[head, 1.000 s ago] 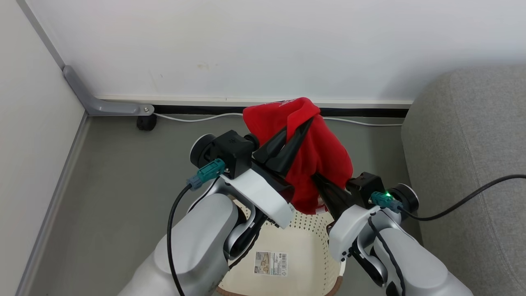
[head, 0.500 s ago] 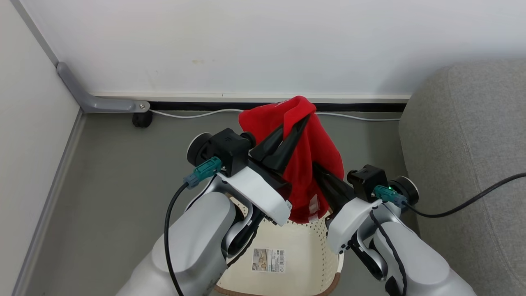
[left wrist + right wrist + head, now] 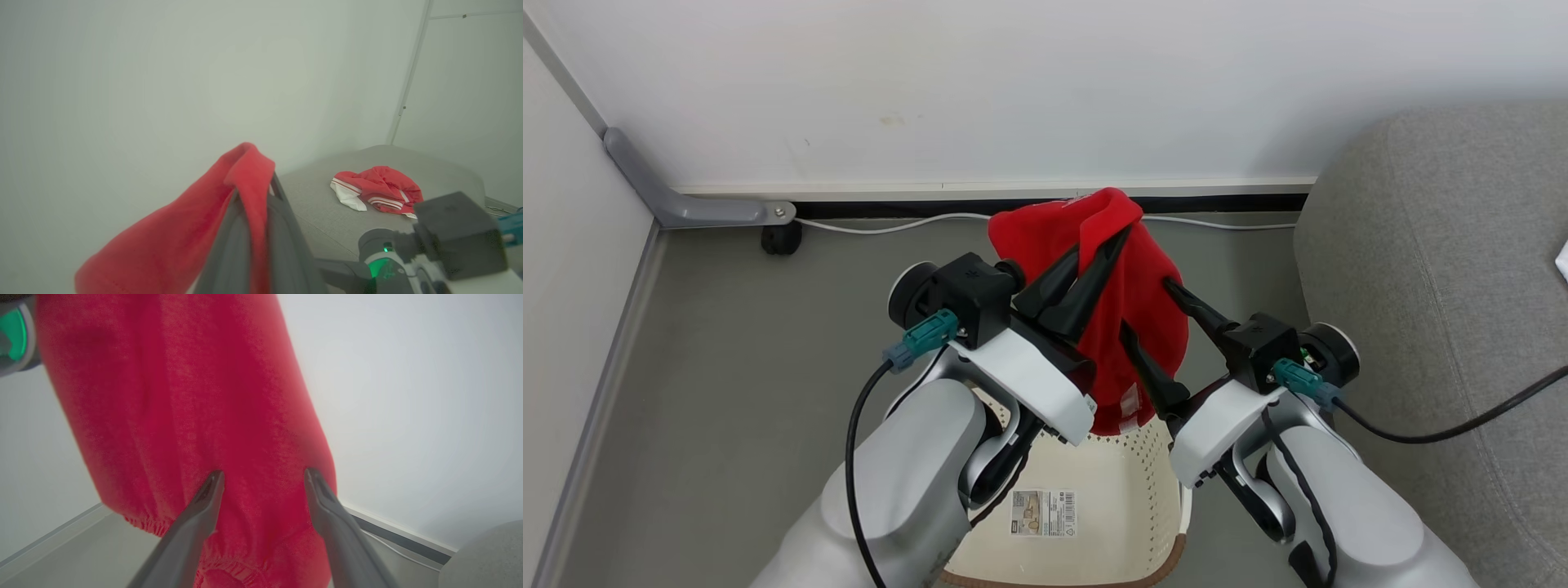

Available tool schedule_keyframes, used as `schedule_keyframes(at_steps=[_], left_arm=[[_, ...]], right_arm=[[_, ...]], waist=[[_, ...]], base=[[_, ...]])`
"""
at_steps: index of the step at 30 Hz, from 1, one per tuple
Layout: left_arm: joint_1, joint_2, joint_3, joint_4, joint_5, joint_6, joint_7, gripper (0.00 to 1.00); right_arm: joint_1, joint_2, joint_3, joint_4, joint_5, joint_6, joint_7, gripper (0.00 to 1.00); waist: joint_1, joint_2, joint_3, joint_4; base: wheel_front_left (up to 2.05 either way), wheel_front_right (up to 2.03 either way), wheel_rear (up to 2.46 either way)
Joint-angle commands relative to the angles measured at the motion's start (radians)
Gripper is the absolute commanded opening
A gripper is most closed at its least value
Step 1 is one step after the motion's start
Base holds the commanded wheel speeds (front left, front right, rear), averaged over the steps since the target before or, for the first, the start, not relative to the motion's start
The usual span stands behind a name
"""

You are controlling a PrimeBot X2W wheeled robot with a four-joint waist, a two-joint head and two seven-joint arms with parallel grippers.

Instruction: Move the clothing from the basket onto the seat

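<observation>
I am pinching the red garment in my left jaws, holding it above the basket. My right jaws are standing wide apart just beside its hanging cloth. The other garment is lying on the seat, right.

Reads as a staged home corner inside a test room rather than a real house. Home cues: grey fabric seat, perforated laundry basket on the floor, red-and-white clothing lying crumpled on the cushion. Lab cues: plain white wall, grey sheet flooring, side wall is a partition panel held by a grey metal bracket with a small black foot beside it (looks like booth walling). White cable runs loose along the skirting. Framed panel joint stands behind the seat in the left wrist view.
</observation>
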Motion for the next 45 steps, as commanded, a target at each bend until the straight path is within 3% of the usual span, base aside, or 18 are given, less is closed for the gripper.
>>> schedule_keyframes(at_steps=[1, 12, 29, 30, 31, 32, 45], left_arm=[[-0.037, 0.008, 0.038, -0.018, 0.003, -0.004, -0.009, 0.0], [-0.034, 0.008, 0.047, -0.009, 0.012, -0.013, -0.009, 0.0], [-0.033, 0.008, 0.001, -0.038, 0.006, -0.021, -0.009, 0.0], [-0.031, 0.008, -0.001, -0.039, 0.007, -0.021, -0.009, 0.0], [-0.029, 0.008, -0.002, -0.039, 0.007, -0.022, -0.009, 0.0], [-0.027, 0.008, -0.003, -0.037, 0.008, -0.021, -0.009, 0.0], [-0.023, 0.008, -0.005, -0.028, 0.005, -0.007, -0.009, 0.0]], right_arm=[[0.012, 0.008, -0.002, -0.041, -0.018, 0.001, -0.006, 1.0], [0.045, -0.023, -0.046, -0.142, -0.06, 0.001, -0.006, 1.0], [-0.024, -0.065, 0.083, 0.032, 0.074, 0.001, -0.006, 1.0], [-0.029, -0.065, 0.088, 0.039, 0.082, 0.001, -0.006, 0.77], [-0.033, -0.066, 0.091, 0.042, 0.09, 0.001, -0.006, 0.31], [-0.036, -0.066, 0.092, 0.044, 0.096, 0.001, -0.006, 0.0], [-0.02, -0.069, 0.066, 0.02, 0.116, 0.001, -0.006, 0.0]], waist=[[0.0, -0.0001, 0.002, -0.002], [0.0, -0.0001, 0.005, -0.006], [0.0, -0.0001, -0.005, 0.046], [0.0, -0.0001, -0.005, 0.048], [0.0, -0.0001, -0.005, 0.05], [0.0, -0.0001, -0.005, 0.051], [0.0, -0.0001, 0.001, 0.03]], base=[[0.0, 0.0, 0.0], [0.0, 0.0, 0.0], [0.0, 0.0, 0.0], [0.0, 0.0, 0.0], [0.0, 0.0, 0.0], [0.0, 0.0, 0.0], [0.0, 0.0, 0.0]])
